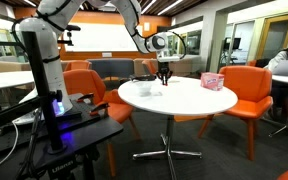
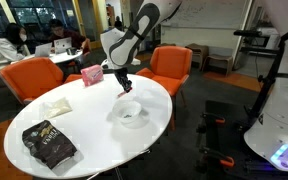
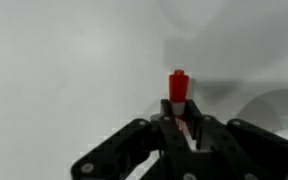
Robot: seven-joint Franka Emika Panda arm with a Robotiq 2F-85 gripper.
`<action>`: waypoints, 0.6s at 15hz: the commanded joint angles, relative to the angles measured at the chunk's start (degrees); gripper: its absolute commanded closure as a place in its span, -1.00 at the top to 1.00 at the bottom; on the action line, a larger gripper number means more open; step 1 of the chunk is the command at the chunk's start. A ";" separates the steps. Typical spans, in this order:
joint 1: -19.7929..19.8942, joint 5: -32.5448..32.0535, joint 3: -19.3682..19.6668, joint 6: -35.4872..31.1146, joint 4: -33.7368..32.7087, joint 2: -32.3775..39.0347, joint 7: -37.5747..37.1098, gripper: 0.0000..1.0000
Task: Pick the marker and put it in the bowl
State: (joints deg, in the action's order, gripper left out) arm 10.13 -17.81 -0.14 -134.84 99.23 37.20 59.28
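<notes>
Claw (image 3: 181,120) clamped on marker (image 3: 178,85), held over counter (image 2: 84,125) toward its far edge. Bowl (image 2: 131,113) sits near claw, more mid-counter.

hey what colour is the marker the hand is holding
Red. The marker shows best in the wrist view, gripped in the hand.

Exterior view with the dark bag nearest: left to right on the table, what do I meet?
Dark bag → pink box → bowl. The gripper with the marker overlaps the bowl, so it is left out.
</notes>
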 commanded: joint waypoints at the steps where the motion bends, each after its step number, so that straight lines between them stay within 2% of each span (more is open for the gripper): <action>1: -1.77 -3.60 0.27 1.46 4.14 -4.04 0.55 -0.90; 9: -2.24 -5.48 -1.68 -4.26 13.65 -10.24 3.75 -0.90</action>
State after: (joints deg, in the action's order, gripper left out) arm 7.58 -22.16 -1.48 -135.50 108.11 30.52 61.42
